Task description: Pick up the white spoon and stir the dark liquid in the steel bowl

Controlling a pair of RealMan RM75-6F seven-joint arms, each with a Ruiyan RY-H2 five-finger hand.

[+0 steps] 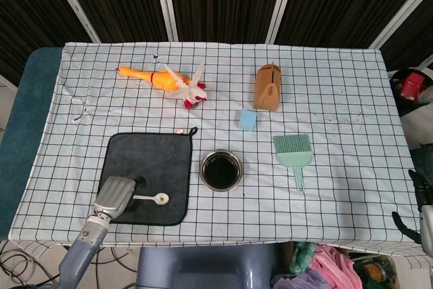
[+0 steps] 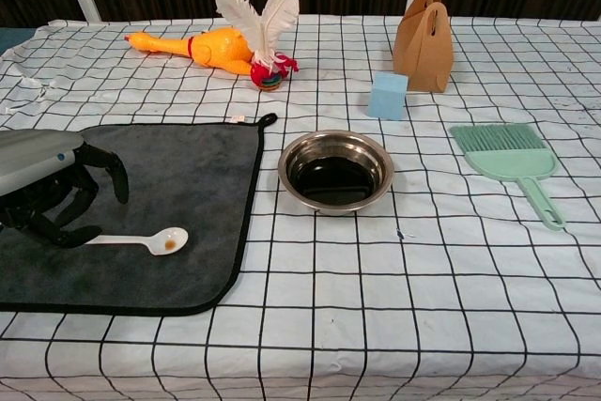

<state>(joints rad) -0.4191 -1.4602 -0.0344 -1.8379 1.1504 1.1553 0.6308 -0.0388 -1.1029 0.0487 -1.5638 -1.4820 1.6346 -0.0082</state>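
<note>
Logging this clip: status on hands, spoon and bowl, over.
Left robot hand over the white spoon handle, grasp unconfirmed. Right robot hand idle at table edge. Spoon flat on dark mat. Path to steel bowl clear.

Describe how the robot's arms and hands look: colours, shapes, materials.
The left hand has a smooth silver-grey shell over the back and black, jointed fingers. Its forearm is a blue-grey tube with a ribbed metal wrist collar. The right hand, at the picture's edge, shows black fingers above a pale grey casing.
</note>
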